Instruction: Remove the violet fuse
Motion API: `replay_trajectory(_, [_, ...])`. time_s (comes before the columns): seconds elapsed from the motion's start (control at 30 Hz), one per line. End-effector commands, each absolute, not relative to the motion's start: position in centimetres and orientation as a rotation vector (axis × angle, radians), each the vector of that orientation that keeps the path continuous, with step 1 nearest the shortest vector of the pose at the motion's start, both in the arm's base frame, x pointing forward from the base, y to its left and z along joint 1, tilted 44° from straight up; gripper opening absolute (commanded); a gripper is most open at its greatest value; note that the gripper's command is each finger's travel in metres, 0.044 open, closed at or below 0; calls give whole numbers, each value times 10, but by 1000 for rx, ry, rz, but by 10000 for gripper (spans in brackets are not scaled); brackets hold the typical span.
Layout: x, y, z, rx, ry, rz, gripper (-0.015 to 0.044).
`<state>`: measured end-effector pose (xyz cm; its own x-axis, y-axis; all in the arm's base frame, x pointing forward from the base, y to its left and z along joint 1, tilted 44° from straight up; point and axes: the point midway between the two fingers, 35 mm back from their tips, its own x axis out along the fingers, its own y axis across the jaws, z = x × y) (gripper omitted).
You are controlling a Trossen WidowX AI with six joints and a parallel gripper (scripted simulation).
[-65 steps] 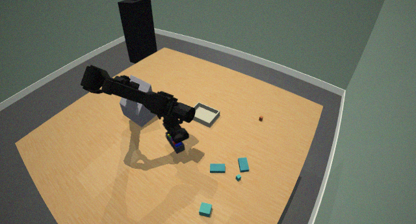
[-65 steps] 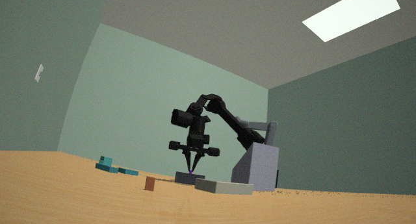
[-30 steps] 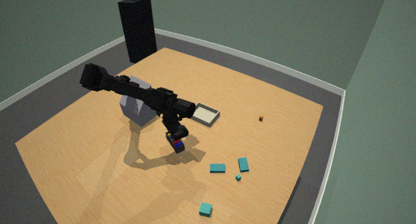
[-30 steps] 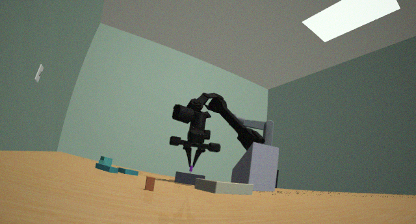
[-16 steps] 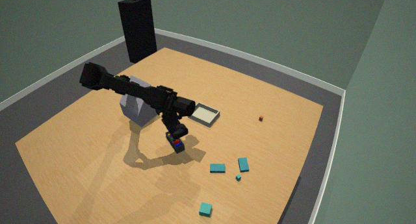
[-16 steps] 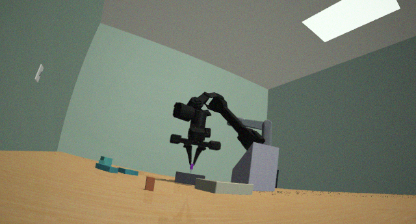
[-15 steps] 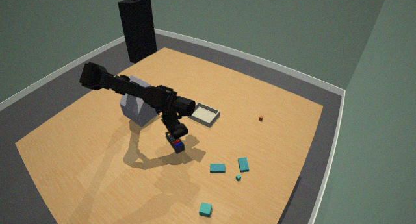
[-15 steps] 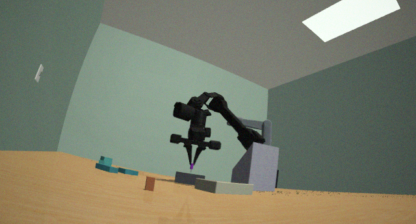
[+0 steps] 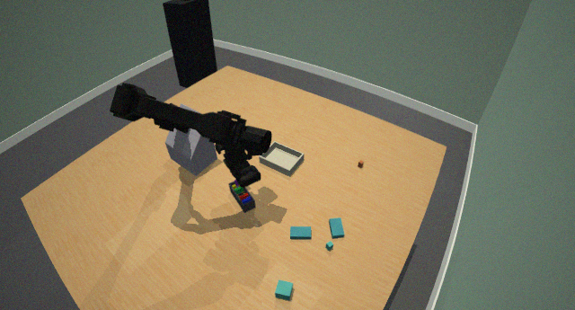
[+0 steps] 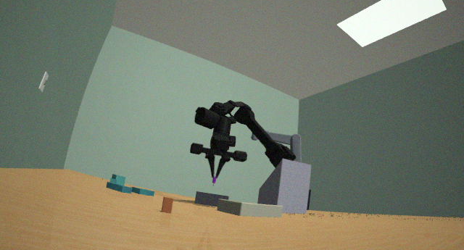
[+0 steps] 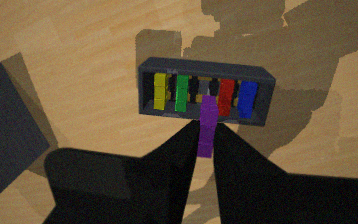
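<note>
My gripper [image 10: 214, 177] [image 11: 206, 129] is shut on the violet fuse [image 10: 214, 180] [image 11: 207, 135]. In the exterior view the fuse hangs upright from the fingertips, with a visible gap above the fuse block [image 10: 212, 198] [image 11: 205, 66] [image 9: 247, 206]. In the wrist view the block holds a yellow fuse [image 11: 160, 91], a green fuse [image 11: 181, 93], a red fuse [image 11: 225, 97] and a blue fuse [image 11: 247, 100], with an empty slot between green and red. The shallow pale tray [image 9: 283, 158] [image 10: 261, 210] stands near the block; no fuse shows in it in the top view.
Two flat teal blocks [image 9: 300, 233] [image 9: 336, 227], a small teal cube [image 9: 330, 245] and a larger teal block [image 9: 284, 289] lie on the table. A small brown block [image 9: 360, 163] [image 10: 167, 205] stands beyond the tray. A grey angular body [image 9: 192, 153] [image 10: 295, 186] stands behind the block.
</note>
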<state>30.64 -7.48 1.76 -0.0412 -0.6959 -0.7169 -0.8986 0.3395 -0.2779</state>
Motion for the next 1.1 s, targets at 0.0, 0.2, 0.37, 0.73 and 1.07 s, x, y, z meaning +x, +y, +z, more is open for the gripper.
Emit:
replay_trajectory(0.0, [312, -62, 9, -1411, 1785, 325, 0])
replay_trajectory(0.2, [323, -37, -12, -1406, 1778, 334, 0])
replay_trajectory(0.37, [330, -16, -30, -1402, 1774, 340, 0])
replay_trajectory(0.73, [334, 32, -74, -1399, 1773, 342, 0])
replay_trajectory(1.07, [326, 72, -116, -1401, 1778, 333, 0])
